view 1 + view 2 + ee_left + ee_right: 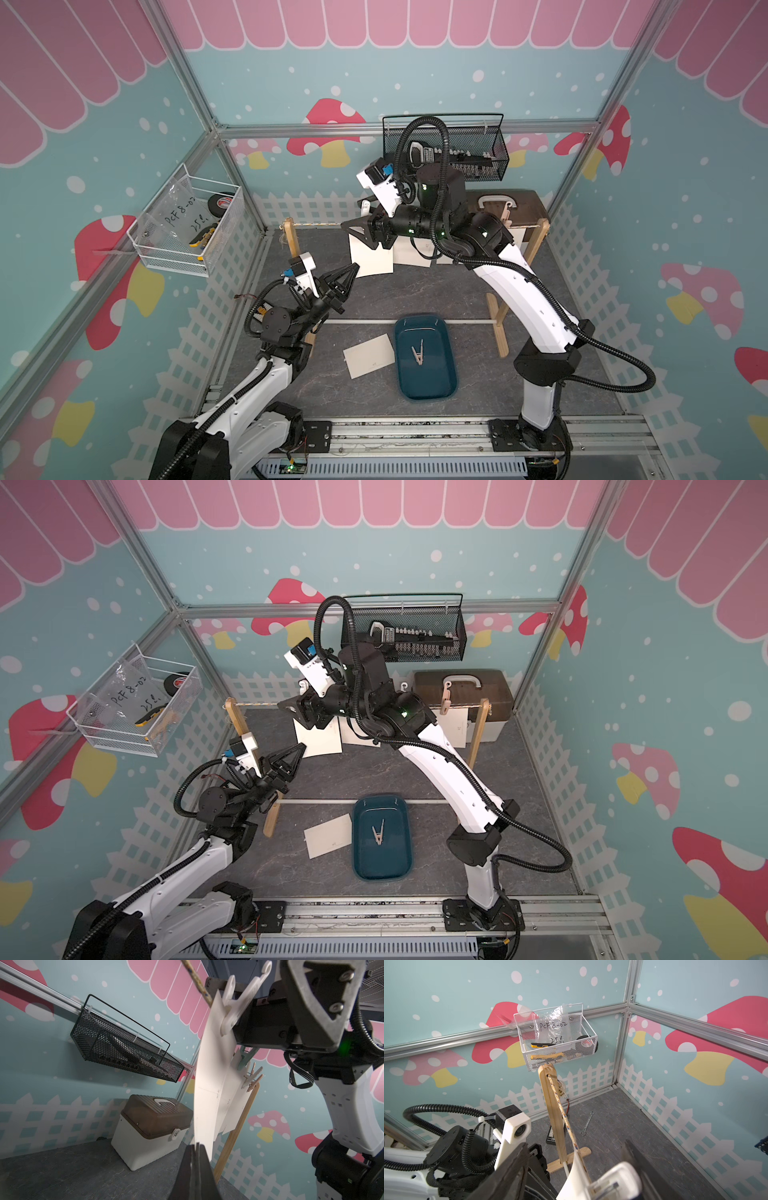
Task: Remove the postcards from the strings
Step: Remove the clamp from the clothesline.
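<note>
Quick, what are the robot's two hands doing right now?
Left end effector: closed, pinching the hanging postcard's bottom corner.
Right end effector: open, around the white clothespin.

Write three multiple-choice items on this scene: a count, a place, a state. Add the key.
1. How many postcards lie flat on the table? A none; B one; C three.
2. Where is the loose clothespin? A on the bare table; B in the blue tray; C clipped to a postcard.
3. The left gripper is: A wide open; B shut on nothing; C shut on the hanging postcard.
Key: 1 B, a single flat postcard lies beside the tray; 2 B, it rests inside the tray; 3 C, its closed tips pinch that card's lower corner.
</note>
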